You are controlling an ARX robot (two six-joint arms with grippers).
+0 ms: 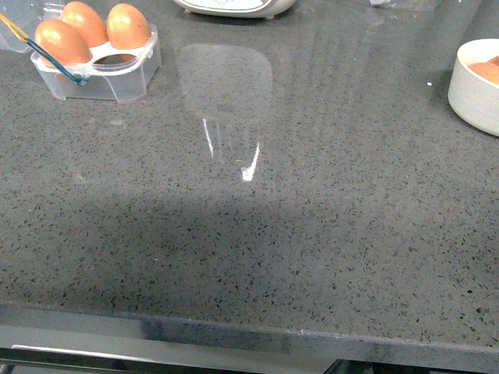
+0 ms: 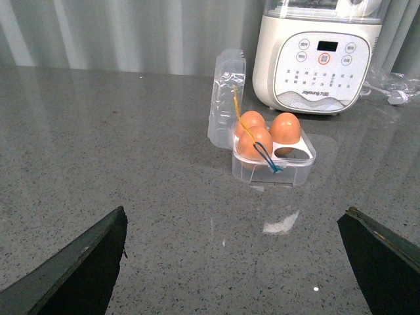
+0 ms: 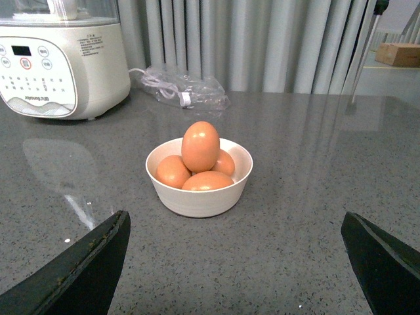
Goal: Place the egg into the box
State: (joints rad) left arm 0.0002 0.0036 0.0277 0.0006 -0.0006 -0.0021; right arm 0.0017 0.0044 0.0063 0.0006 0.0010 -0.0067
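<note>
Front view: box point(image 1: 117, 82) at 10 o'clock, three eggs point(image 1: 129, 27) in, one cell point(image 1: 117, 59) vacant; my left tool point(image 2: 233, 211) and right tool point(image 3: 234, 214) apart, empty.

Open clear box point(image 2: 289, 172), three-quarters full; egg point(image 3: 201, 146) topmost in bowl point(image 3: 197, 200).

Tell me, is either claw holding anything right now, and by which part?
Nothing is held. The left claw is open and empty, facing the box; the right claw is open and empty, facing the bowl of eggs.
</note>
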